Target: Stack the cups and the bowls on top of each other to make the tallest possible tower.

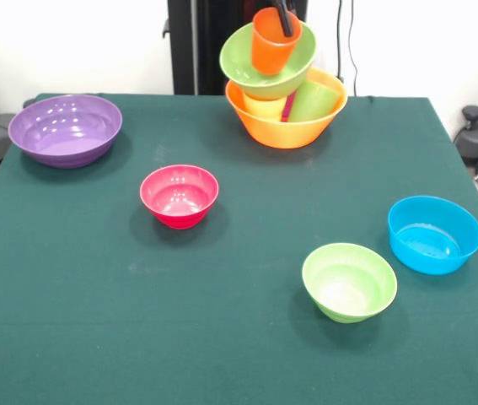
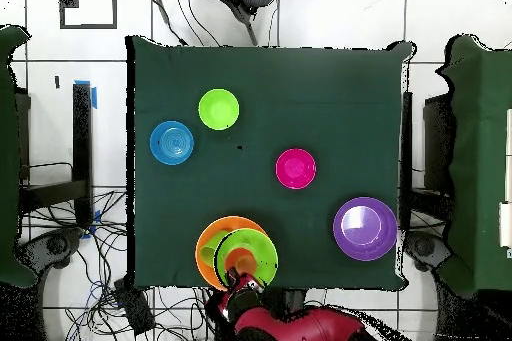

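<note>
gripper [image 1: 285, 21]: black fingers grasping rim of orange-red plastic tumbler [image 1: 274, 42]
relation: tumbler upright, in tilted large light-green glossy bowl [image 1: 265, 63] (tower top)

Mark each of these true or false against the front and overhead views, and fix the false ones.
1. The orange-red cup sits inside the large light green bowl. True.
2. The large light green bowl rests directly on the table. False: it sits tilted on cups inside the large orange bowl.
3. The purple bowl is part of the tower. False: it stands alone near a table corner.
4. The pink-red bowl is empty. True.
5. The blue bowl and small light green bowl are nested. False: they stand side by side, apart.
</note>
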Tool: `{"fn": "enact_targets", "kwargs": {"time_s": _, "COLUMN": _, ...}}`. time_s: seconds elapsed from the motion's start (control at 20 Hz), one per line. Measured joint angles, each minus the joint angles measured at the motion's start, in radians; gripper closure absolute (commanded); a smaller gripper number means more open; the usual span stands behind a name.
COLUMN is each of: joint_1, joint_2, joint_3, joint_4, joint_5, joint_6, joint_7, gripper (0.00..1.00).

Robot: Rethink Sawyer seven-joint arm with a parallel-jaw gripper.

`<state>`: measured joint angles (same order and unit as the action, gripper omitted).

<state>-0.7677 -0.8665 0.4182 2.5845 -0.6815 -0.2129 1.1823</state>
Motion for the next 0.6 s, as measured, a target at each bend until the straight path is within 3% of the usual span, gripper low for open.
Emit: {"fn": "enact_targets", "kwargs": {"time_s": 0.6, "joint_1": 0.062, "joint_2": 0.033, "joint_3": -0.061, "joint_4": -0.003, "joint_5": 0.000, "joint_6": -0.043, "joint_7": 0.000, "gripper": 1.00}}
